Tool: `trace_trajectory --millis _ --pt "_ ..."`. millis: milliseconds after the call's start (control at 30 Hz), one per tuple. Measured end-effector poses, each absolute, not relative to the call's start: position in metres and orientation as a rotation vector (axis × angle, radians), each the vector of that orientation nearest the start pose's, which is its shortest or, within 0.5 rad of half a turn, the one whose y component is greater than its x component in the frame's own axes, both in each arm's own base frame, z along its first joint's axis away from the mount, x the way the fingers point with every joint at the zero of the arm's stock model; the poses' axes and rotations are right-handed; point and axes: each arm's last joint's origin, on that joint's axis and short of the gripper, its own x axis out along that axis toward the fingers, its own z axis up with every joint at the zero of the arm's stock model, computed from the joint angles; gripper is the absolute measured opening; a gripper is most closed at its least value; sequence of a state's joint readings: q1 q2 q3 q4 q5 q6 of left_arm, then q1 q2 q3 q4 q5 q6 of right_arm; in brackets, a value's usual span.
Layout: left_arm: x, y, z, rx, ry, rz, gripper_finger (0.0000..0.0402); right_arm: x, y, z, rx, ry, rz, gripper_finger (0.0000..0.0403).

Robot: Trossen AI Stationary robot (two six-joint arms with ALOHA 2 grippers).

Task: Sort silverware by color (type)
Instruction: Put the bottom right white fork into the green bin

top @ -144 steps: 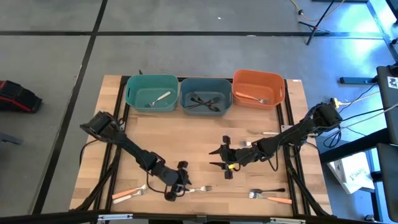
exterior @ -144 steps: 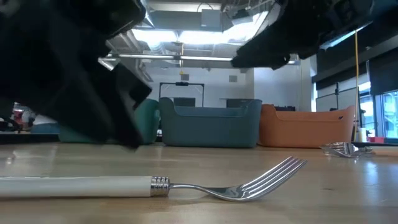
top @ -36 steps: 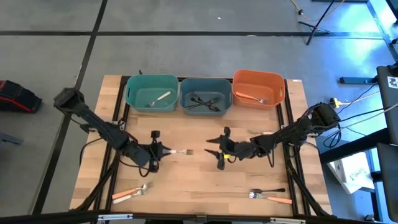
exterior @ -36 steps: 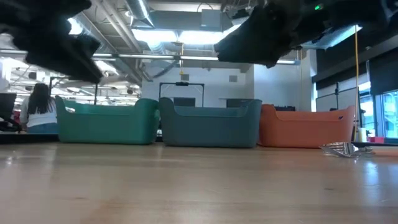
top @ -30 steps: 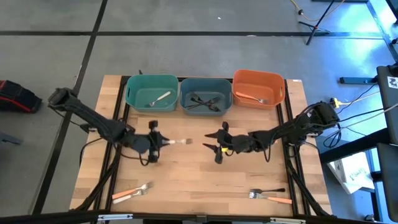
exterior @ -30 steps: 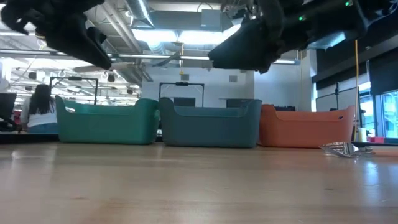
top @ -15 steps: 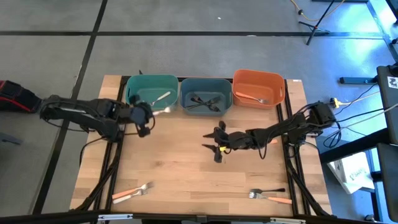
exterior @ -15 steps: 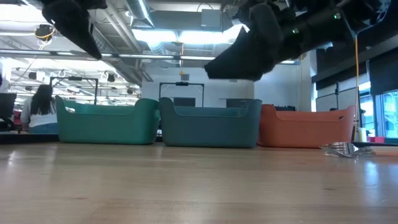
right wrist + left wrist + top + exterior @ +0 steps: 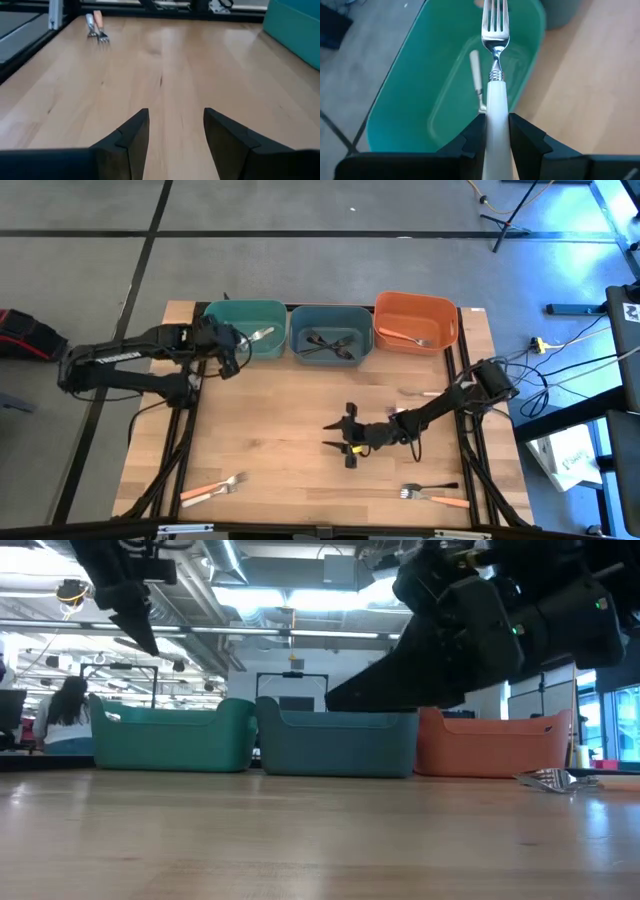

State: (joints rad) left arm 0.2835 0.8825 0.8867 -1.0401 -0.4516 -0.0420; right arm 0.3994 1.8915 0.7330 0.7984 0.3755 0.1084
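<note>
In the left wrist view my left gripper [image 9: 496,122] is shut on a white-handled fork [image 9: 494,60], whose tines reach out above the teal bin [image 9: 415,90]. Another white fork [image 9: 476,75] lies on that bin's floor. From above, the left gripper [image 9: 234,348] is at the teal bin's [image 9: 243,310] near left corner. My right gripper [image 9: 345,437] is open over bare wood at the table's middle and touches nothing; its fingers [image 9: 131,131] stand apart above the boards. My left gripper pinches the fork's white handle [image 9: 496,107] between its two fingers, which lie along the handle. The fork is lifted clear, with neck and tines sticking out past the fingertips over the teal bin. The rear of the handle is hidden between the fingers.
Three bins stand along the far edge: teal, blue-grey [image 9: 331,332] with black forks, orange [image 9: 416,320] with an orange fork. Loose forks lie at the near left [image 9: 210,488], near right [image 9: 435,495] and right side [image 9: 425,393]. Bare wood lies in between.
My left gripper has carried the white fork from the table's near middle up and toward the far left, to the teal bin's corner, turning so the tines point over the bin. My right gripper has moved a little down and to the left.
</note>
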Motion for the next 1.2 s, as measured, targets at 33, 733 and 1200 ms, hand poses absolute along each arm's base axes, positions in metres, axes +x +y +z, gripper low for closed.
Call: trace_trajectory --millis 33,733,1200 --pt "0.134 0.056 0.288 0.049 1.047 0.702 0.0073 0.323 0.124 0.121 -0.029 0.327 0.013 0.0177" --pt "0.146 0.127 0.251 -0.095 1.308 0.733 0.0073 0.328 0.116 0.124 -0.007 0.305 0.046 0.0177" --pt "0.165 0.157 0.217 -0.097 1.429 0.685 0.0073 0.328 0.114 0.124 -0.014 0.301 0.000 0.0177"
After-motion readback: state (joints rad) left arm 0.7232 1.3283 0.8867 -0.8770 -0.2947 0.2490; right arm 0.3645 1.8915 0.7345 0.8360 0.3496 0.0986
